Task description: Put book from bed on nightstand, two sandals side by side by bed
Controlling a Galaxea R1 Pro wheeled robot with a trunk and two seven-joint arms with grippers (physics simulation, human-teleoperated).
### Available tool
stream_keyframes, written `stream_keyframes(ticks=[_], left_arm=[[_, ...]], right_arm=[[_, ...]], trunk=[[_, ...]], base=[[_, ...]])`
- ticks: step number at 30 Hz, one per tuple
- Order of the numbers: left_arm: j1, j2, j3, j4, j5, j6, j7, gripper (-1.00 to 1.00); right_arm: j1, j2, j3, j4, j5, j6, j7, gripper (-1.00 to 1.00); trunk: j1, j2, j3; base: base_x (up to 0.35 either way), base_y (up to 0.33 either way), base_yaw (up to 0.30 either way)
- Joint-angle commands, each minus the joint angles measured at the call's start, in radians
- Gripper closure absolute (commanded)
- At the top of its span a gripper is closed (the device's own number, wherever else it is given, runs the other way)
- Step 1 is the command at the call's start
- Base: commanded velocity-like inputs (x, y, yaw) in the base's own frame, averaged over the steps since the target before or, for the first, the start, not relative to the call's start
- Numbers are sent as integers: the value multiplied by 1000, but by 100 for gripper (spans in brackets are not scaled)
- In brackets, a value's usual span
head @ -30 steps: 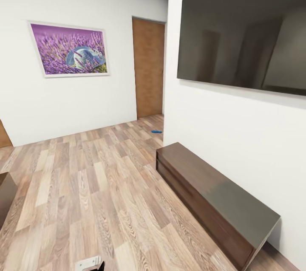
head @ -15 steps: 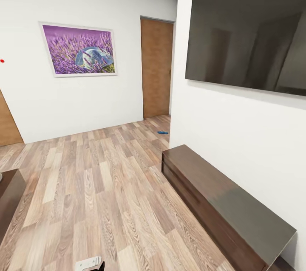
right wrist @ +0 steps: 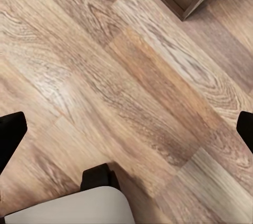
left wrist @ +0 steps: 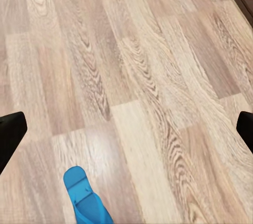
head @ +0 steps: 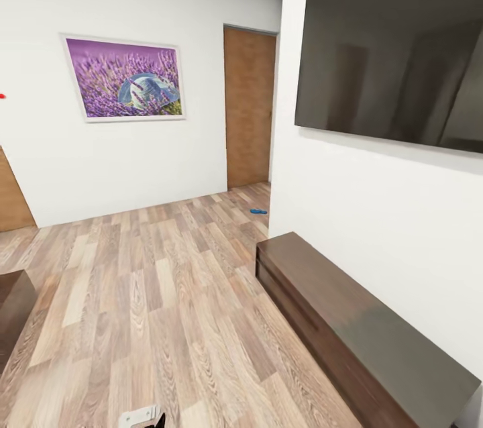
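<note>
Blue sandal on plank floor under spread left tool, second sandal by doorway, right tool wide

One blue sandal is lying flat on the wood-plank floor way down the room, right by the corner of the white wall and in front of the brown door. It's tiny from here, just a bright blue sliver. A second blue sandal shows in the left wrist view, flat on the planks, rounded end visible with the strap showing, the rest cut off at the edge.
</note>
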Motion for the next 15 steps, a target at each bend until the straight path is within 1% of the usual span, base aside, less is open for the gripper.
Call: stream_keyframes(ticks=[1,6,15], left_arm=[[0,-1,1,-1,10,0,0,-100],[0,-1,1,-1,10,0,0,-100],[0,-1,1,-1,10,0,0,-100]], right_arm=[[-1,0,-2,0,0,-2,0,-100],[-1,0,-2,0,1,-2,0,-100],[-1,2,-1,0,4,-2,0,-100]], trunk=[[0,-1,-1],[0,-1,-1],[0,-1,-1]], base=[[5,-3,216],[2,-1,259],[0,0,289]])
